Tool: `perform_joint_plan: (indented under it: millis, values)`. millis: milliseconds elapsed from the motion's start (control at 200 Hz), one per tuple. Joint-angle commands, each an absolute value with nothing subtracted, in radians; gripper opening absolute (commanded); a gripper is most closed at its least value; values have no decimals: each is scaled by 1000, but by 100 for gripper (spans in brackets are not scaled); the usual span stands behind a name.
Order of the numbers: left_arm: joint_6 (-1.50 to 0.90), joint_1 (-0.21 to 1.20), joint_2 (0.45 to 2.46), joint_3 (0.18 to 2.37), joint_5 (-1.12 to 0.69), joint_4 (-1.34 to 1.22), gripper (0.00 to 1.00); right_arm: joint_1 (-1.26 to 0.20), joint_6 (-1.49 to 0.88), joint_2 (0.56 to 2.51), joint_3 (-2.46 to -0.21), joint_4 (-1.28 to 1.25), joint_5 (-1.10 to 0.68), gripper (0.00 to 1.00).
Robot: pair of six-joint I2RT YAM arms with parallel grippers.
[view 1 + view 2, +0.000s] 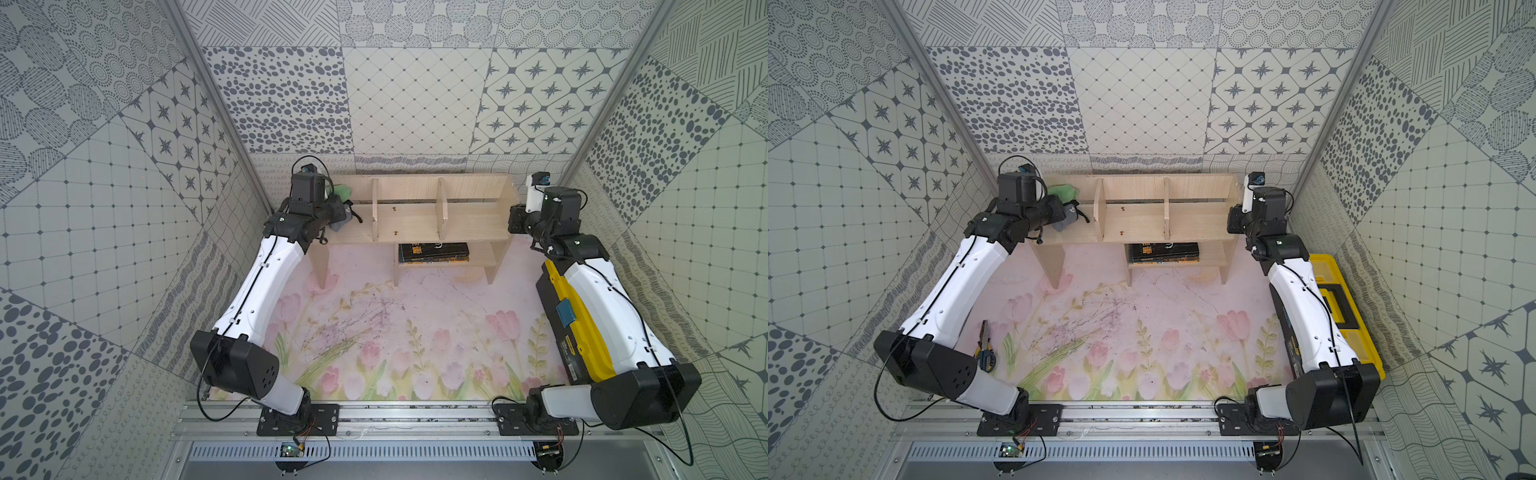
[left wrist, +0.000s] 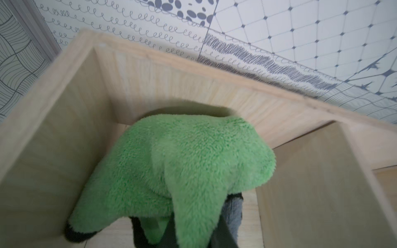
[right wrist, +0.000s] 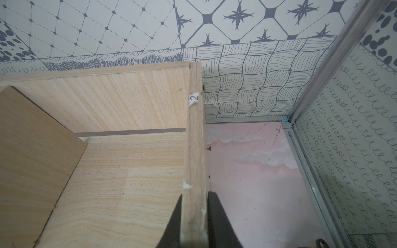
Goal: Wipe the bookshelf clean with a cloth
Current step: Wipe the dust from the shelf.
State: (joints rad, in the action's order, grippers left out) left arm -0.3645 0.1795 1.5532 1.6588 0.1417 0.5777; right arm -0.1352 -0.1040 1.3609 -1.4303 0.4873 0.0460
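The pale wood bookshelf (image 1: pixel 411 220) (image 1: pixel 1133 224) stands against the back wall in both top views. My left gripper (image 2: pixel 194 233) is in its left compartment, shut on the cloth (image 2: pixel 171 163). The cloth bulges green above the jaws, and a grey fold hangs beside them. In both top views the cloth (image 1: pixel 343 191) (image 1: pixel 1064 192) shows at the left arm's tip. My right gripper (image 3: pixel 195 223) (image 1: pixel 515 219) is shut on the bookshelf's right side panel (image 3: pixel 194 150), one black finger (image 3: pixel 217 221) on each face.
A black book with yellow lettering (image 1: pixel 434 252) lies on the short lower shelf. A yellow and black toolbox (image 1: pixel 1347 299) sits under the right arm. Pliers (image 1: pixel 985 345) lie by the left arm's base. Small brown specks (image 1: pixel 394 208) dot the middle compartment.
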Motion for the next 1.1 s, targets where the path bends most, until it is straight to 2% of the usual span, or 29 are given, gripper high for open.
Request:
perform_joint_plan:
  millis: [0, 230, 455, 675, 925, 1095]
  values:
    - [-295, 210, 1516, 1524, 219, 610, 0, -178, -204, 1367, -1412, 469, -99, 0]
    - [-377, 220, 1437, 1336, 135, 550, 0, -176, -208, 1371, -1415, 469, -110, 0]
    - [-445, 276, 1506, 1465, -18, 470, 0, -181, -216, 1369, -1405, 468, -114, 0]
    - [-441, 309, 1604, 1744, 98, 514, 0, -181, -225, 1341, -1369, 468, -101, 0]
    - [-353, 280, 1688, 1985, 241, 639, 0, -193, -241, 1341, -1352, 468, -179, 0]
    - [-393, 172, 1707, 1975, 262, 707, 0, -193, -239, 1350, -1351, 468, -182, 0]
